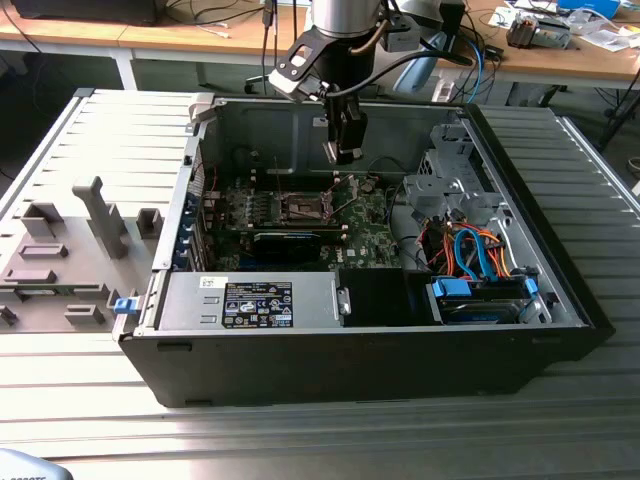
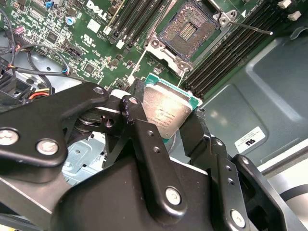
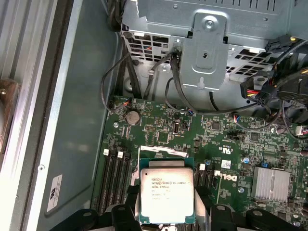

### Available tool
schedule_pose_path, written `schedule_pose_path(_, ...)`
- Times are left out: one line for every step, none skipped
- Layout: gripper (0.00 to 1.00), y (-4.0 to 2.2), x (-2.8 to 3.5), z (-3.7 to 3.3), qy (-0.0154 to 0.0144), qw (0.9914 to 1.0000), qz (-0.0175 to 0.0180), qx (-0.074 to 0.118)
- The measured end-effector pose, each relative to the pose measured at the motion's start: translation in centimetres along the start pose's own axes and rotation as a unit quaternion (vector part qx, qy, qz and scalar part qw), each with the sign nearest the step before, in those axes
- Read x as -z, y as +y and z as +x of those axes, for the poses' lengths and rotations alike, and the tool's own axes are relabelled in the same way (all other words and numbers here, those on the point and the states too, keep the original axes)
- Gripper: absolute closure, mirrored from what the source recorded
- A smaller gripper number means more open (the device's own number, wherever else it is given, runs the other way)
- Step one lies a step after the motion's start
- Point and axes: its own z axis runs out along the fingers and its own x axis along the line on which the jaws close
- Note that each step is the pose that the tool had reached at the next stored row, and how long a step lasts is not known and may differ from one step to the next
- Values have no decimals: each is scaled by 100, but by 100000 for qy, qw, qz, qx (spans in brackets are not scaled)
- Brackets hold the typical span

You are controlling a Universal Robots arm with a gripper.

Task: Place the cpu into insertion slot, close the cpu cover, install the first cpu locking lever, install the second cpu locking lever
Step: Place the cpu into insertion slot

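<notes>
Silvery-grey lid, green edge: that's the cpu (image 2: 168, 115), flat and square, and your pincer (image 2: 164, 109) is clamped on it by two opposite sides. The chip sits right between the tips, lid facing the first wrist camera.

Progress, as I read it: step one is only part done. The chip is lifted and carried, not seated. The insertion slot (image 2: 190, 26) lies beyond the pincer tips, apart from the chip, and its contact field is bare. Closing it up and both lever steps are left.

Materials:
- the lid is matt brushed metal with fine print
- the slot is a dark, finely dotted square inside a shiny stamped-steel rim
- a thin wire lever (image 2: 250, 26) juts free past the slot, unlatched
- the motherboard (image 2: 91, 53) under the pincer is glossy green and densely populated
- the pincer links are black painted metal, flat bars with bright screw heads — rigid, no padding visible
</notes>
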Motion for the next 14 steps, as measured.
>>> schedule_pose_path(46, 0, 0, 0, -3, 100000, -1, -43)
schedule_pose_path(46, 0, 0, 0, -6, 100000, -1, -102)
schedule_pose_path(46, 0, 0, 0, -16, 100000, -4, -190)
schedule_pose_path(46, 0, 0, 0, -19, 100000, -1, -228)
schedule_pose_path(46, 0, 0, 0, -24, 100000, -3, -275)
schedule_pose_path(46, 0, 0, 0, -30, 99999, -4, -356)
schedule_pose_path(46, 0, 0, 0, -38, 99999, -6, -428)
schedule_pose_path(46, 0, 0, 0, -44, 99999, -7, -508)
schedule_pose_path(46, 0, 0, 0, -51, 99998, -8, -595)
schedule_pose_path(46, 0, 0, 0, -58, 99998, -10, -678)
schedule_pose_path(46, 0, 0, 0, -64, 99997, -7, -722)
schedule_pose_path(46, 0, 0, 0, -66, 99997, -11, -764)
schedule_pose_path(46, 0, 0, 0, -69, 99997, -11, -828)
schedule_pose_path(46, 0, 0, 0, -76, 99996, -10, -881)
